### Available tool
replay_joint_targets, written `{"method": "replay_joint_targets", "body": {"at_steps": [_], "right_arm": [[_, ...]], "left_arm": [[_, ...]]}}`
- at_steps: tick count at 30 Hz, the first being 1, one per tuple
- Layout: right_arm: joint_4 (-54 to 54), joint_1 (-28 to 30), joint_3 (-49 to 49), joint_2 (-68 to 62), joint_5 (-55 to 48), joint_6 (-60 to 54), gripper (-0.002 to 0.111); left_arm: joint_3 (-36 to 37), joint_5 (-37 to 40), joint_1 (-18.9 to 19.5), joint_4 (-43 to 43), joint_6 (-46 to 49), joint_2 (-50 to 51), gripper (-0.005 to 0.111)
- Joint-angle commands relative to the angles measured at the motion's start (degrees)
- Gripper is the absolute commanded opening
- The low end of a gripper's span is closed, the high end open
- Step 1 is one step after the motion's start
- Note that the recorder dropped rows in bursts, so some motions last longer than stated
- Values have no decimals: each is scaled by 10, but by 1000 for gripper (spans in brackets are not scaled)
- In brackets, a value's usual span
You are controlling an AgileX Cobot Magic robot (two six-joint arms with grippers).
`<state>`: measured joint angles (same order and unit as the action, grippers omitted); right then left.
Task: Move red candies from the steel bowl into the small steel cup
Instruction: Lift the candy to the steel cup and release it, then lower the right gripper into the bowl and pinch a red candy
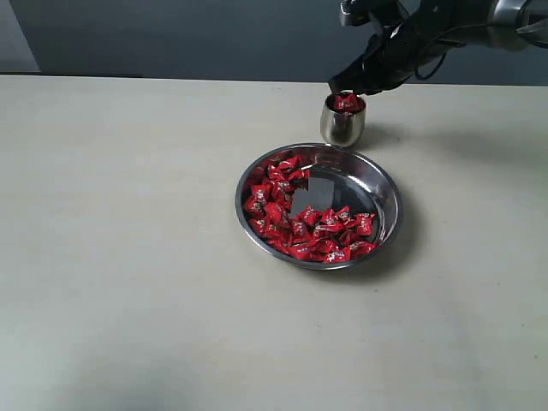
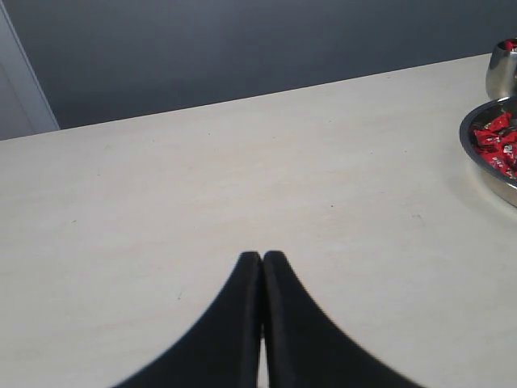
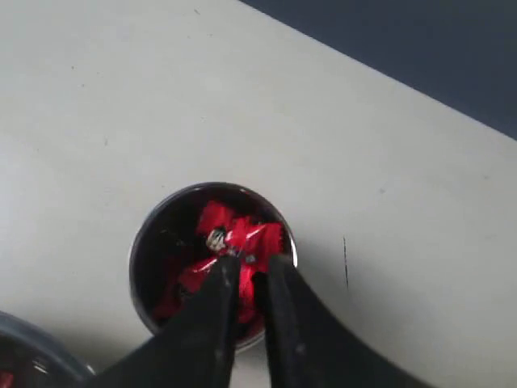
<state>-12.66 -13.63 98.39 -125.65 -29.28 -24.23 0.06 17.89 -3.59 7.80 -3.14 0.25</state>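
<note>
Nothing readable here, honestly. The red candies (image 1: 312,231) have little pale marks on their wrappers, both in the steel bowl (image 1: 377,184) and in the small steel cup (image 1: 341,128), but they're too small and blurry to make out as letters or a brand.

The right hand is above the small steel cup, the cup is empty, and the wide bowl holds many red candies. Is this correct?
Not quite. The cup is not empty: red candies lie in it, as the right wrist view shows. The rest stands: the right hand is above the cup, and the bowl holds many red candies.
</note>
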Motion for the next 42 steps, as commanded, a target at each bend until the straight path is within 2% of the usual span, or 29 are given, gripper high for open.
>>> {"method": "replay_joint_targets", "body": {"at_steps": [1,7,14,16,20,23,32,35,42], "right_arm": [[2,3,2,1,-3,3,15],[-1,3,2,2,-32,3,15],[-47,3,2,35,-153,-63,15],[-90,3,2,46,-215,-114,19],[-159,3,2,52,-342,-182,41],[-148,2,2,50,-407,-176,44],[-122,-31,-16,30,-403,-158,42],[-137,-41,-16,13,-308,-151,42],[-143,-48,-16,-27,-260,-140,42]], "left_arm": [[-1,-2,-6,0,-3,-2,0],[-1,-2,-6,0,-3,-2,0],[-1,-2,-6,0,-3,-2,0],[-1,-2,-6,0,-3,-2,0],[-1,-2,-6,0,-3,-2,0],[-1,-2,-6,0,-3,-2,0],[-1,-2,-6,0,-3,-2,0],[-1,-2,-6,0,-3,-2,0],[-1,-2,-6,0,-3,-2,0]]}}
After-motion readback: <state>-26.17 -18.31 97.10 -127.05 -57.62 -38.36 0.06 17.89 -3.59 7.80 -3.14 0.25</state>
